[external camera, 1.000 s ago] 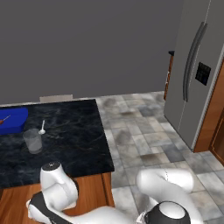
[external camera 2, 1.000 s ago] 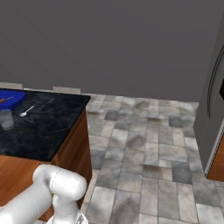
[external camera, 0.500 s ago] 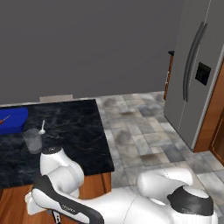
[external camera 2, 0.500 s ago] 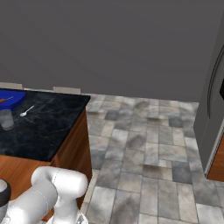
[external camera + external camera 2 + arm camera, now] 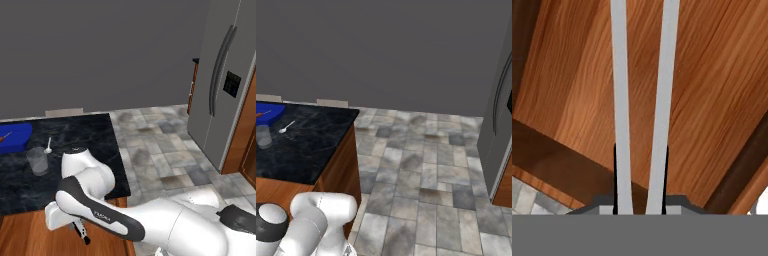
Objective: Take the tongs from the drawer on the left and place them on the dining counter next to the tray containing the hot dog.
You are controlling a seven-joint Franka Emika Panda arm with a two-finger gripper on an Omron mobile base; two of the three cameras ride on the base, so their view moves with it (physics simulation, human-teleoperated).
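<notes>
Arm swung rightward, higher over the wood since earlier | claw (image 5: 641, 200) pinching the tongs (image 5: 643, 100) | tongs held below surface (image 5: 75, 145) edge | blue tray (image 5: 14, 137) far-left; placement pending.

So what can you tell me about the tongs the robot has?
The tongs are two long, flat, silver-grey arms that look like metal, lying side by side with a thin gap that narrows toward the near end. Black strips edge them there. The gripper is shut on that end, so they stick straight out from the hand. Behind them is reddish-brown wood; whether they touch it I cannot tell. In the left base view a dark piece pokes down under the arm.
</notes>
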